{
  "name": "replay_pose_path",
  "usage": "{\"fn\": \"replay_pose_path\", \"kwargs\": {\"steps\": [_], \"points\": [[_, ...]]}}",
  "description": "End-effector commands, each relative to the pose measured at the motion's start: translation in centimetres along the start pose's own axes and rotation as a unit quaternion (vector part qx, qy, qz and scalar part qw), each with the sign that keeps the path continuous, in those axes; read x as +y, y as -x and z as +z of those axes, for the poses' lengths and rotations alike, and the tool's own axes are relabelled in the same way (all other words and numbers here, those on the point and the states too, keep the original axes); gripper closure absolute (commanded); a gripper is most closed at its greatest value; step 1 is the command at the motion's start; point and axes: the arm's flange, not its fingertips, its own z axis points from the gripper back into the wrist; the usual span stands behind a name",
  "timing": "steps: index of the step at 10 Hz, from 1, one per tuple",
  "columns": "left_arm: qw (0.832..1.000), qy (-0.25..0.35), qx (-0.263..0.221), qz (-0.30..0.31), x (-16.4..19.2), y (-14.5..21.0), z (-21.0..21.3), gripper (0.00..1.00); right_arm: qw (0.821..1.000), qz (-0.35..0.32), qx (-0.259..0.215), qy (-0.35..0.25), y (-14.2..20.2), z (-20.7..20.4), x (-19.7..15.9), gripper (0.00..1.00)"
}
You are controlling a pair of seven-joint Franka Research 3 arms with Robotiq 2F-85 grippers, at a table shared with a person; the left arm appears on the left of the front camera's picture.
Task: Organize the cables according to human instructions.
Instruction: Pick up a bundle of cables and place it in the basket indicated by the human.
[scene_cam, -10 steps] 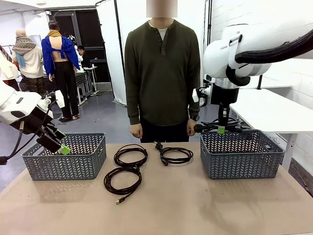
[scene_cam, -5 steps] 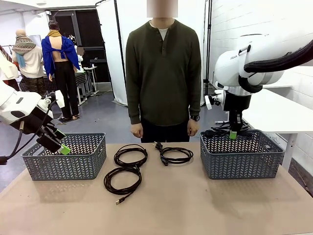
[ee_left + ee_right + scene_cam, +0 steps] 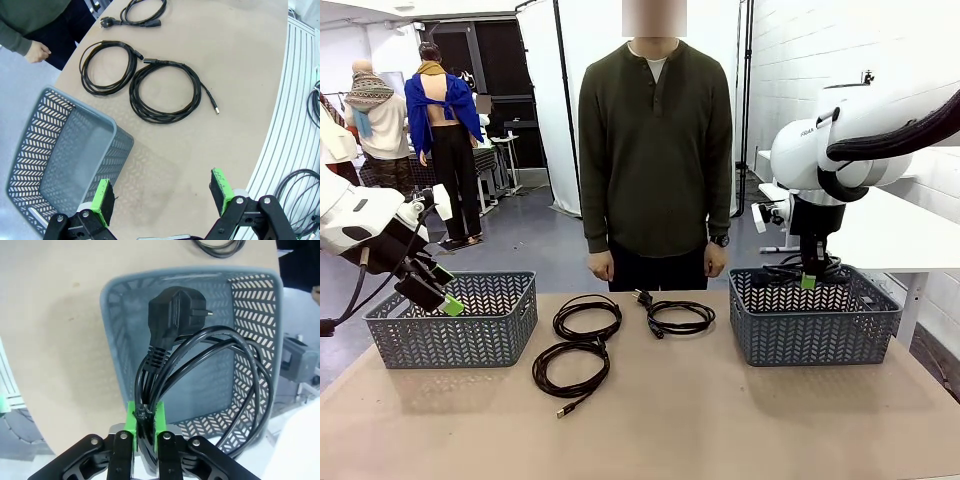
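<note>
Three black coiled cables lie on the table: one (image 3: 587, 317) at mid-left, one (image 3: 570, 365) nearer me, one (image 3: 678, 316) at mid-right, in front of the person (image 3: 655, 150) standing at the far edge. The same three coils appear in the left wrist view (image 3: 108, 65) (image 3: 166, 92) (image 3: 142, 10). My right gripper (image 3: 809, 281) is shut on a fourth cable (image 3: 172, 325) with a big plug, hanging over the right grey basket (image 3: 810, 325). My left gripper (image 3: 448, 303) is open beside the left basket (image 3: 470, 330), holding nothing; its green pads (image 3: 102, 201) stand wide apart.
The left basket (image 3: 30, 150) looks empty from above. The right basket (image 3: 115, 315) holds nothing under the hanging cable. The person's hands (image 3: 599, 266) hang at the sides. The table's near half is bare brown board (image 3: 650, 430).
My right gripper carried the held cable rightward, from the basket's left rim to above the basket's middle. The left arm stayed still.
</note>
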Motion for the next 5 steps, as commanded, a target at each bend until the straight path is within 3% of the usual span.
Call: {"fn": "replay_pose_path", "kwargs": {"steps": [1,5], "points": [[1.000,0.008,-0.006,-0.001,0.22,0.18,-0.05,0.00,0.999,0.027,-0.010,0.017,0.63,-0.51,-1.25,1.00],[1.000,0.008,-0.006,-0.001,0.22,0.18,-0.05,0.00,0.999,0.033,-0.014,0.013,0.81,-1.15,-2.17,1.00]]}}
